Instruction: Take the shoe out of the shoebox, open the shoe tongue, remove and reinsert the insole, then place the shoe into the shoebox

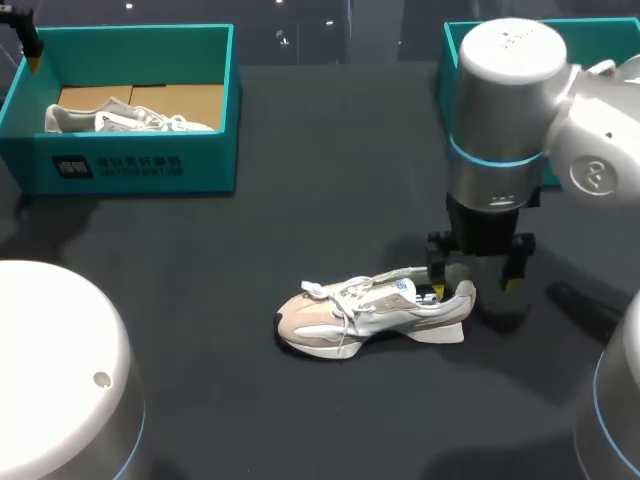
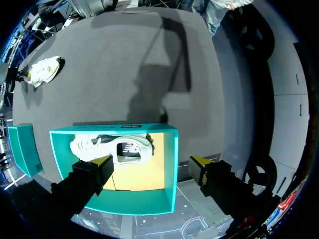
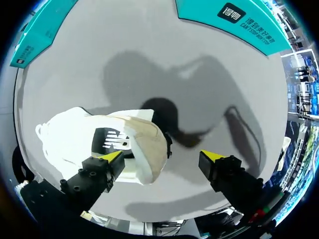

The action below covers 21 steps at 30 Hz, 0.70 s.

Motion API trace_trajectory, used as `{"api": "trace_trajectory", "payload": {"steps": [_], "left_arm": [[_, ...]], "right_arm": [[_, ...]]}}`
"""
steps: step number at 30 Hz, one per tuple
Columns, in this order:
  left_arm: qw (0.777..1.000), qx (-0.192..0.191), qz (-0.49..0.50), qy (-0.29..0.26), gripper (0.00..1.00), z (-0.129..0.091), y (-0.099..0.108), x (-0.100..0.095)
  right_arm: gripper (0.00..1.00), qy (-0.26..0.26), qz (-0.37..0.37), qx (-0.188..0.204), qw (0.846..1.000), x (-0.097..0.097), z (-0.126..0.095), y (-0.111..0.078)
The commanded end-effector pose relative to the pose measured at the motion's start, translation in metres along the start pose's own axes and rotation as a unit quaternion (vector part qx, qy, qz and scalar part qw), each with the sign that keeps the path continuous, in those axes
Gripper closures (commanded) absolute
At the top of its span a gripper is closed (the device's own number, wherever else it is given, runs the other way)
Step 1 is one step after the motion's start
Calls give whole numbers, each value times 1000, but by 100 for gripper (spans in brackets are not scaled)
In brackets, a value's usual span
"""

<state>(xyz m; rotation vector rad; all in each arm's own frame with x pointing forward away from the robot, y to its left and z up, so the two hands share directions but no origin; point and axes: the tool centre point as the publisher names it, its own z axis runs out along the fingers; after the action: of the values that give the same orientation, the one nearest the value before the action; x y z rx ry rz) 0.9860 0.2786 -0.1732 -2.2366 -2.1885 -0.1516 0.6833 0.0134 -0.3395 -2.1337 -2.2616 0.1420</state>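
A pale beige and white shoe (image 1: 370,310) stands on its sole in the middle of the dark table, toe pointing left. My right gripper (image 1: 475,288) hangs over its heel. In the right wrist view this gripper (image 3: 162,159) is open: the heel (image 3: 134,144) lies against one finger, and the other finger (image 3: 214,162) stands well clear of it. A second shoe (image 2: 112,148) lies in the teal shoebox (image 2: 172,169) at the far left. My left gripper (image 2: 152,164) is open above that box, holding nothing.
A second teal box (image 1: 455,60) stands at the back right, behind my right arm. The left shoebox (image 1: 130,165) sits at the back left with its brown floor showing. Bare dark tabletop lies between the boxes and in front of the shoe.
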Motion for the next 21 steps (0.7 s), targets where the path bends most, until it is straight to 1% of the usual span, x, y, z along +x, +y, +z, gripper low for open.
{"api": "trace_trajectory", "payload": {"steps": [1, 2, 3, 4, 15, 16, 17, 18, 19, 20, 21], "left_arm": [[1000, 0, 0, 1, 0, -1, 0, 0], [1000, 0, 0, 1, 0, -1, 0, 0], [1000, 0, 0, 1, 0, -1, 0, 0], [1000, 0, 0, 1, 0, -1, 0, 0], [1000, 0, 0, 1, 0, -1, 0, 0], [1000, 0, 0, 1, 0, -1, 0, 0], [1000, 0, 0, 1, 0, -1, 0, 0], [1000, 0, 0, 1, 0, -1, 0, 0], [1000, 0, 0, 1, 0, -1, 0, 0], [1000, 0, 0, 1, 0, -1, 0, 0], [1000, 0, 0, 1, 0, -1, 0, 0]], "right_arm": [[0, 109, -104, -17, 988, -28, -32, -5], [0, 165, -166, -46, 971, -28, -39, -5], [0, 187, -192, -58, 962, -29, -43, -6], [0, 193, -220, -59, 954, -31, -47, -7], [0, 193, -220, -59, 954, -31, -47, -7], [0, 206, -230, -77, 948, -36, -50, -8], [0, 216, -251, -101, 938, -39, -52, -9], [0, 243, -271, -118, 924, -45, -53, -11], [0, 258, -282, -133, 914, -50, -54, -12], [0, 260, -303, -138, 906, -55, -52, -13], [0, 283, -324, -143, 891, -59, -50, -14]]}}
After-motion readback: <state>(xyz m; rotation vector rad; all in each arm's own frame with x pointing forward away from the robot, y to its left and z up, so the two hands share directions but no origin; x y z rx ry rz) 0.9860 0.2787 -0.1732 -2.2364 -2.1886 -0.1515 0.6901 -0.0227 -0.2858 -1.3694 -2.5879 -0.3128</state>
